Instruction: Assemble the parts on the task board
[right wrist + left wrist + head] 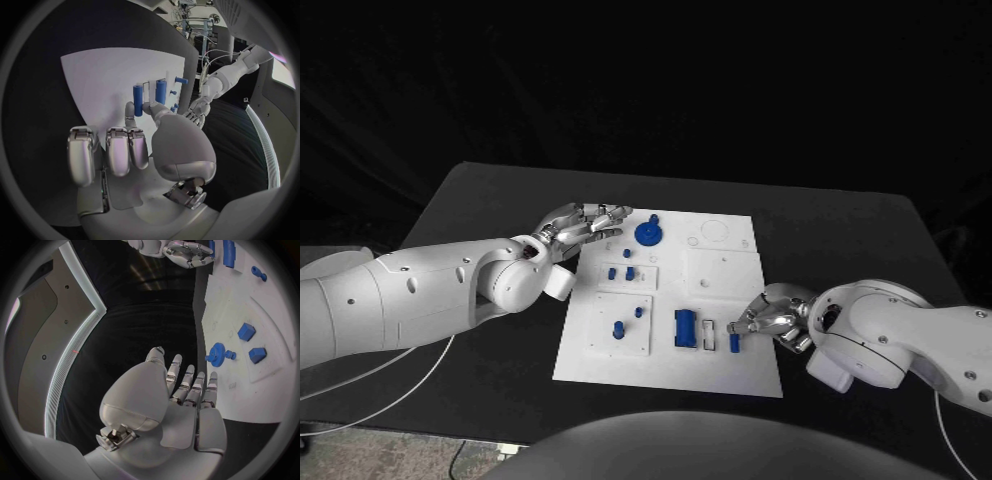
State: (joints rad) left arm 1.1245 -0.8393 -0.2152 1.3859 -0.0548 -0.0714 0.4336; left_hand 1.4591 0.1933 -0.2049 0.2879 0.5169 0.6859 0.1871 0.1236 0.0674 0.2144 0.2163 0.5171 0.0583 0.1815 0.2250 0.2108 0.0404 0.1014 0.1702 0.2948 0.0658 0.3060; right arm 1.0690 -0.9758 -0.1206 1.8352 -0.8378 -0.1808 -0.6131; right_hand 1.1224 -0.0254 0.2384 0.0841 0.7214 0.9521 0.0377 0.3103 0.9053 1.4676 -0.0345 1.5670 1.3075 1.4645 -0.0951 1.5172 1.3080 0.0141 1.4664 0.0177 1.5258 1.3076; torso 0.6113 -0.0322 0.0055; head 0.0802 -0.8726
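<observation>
Head view, left hand (584, 223) at task board (733, 370) edge, black table (488, 200) around

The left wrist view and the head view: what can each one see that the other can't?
The left wrist view alone shows the left hand's palm side, fingers apart, holding nothing. The head view alone takes in the whole task board and the black table around it. Both share the blue gear, two small blue blocks and the right hand at a blue part.
</observation>
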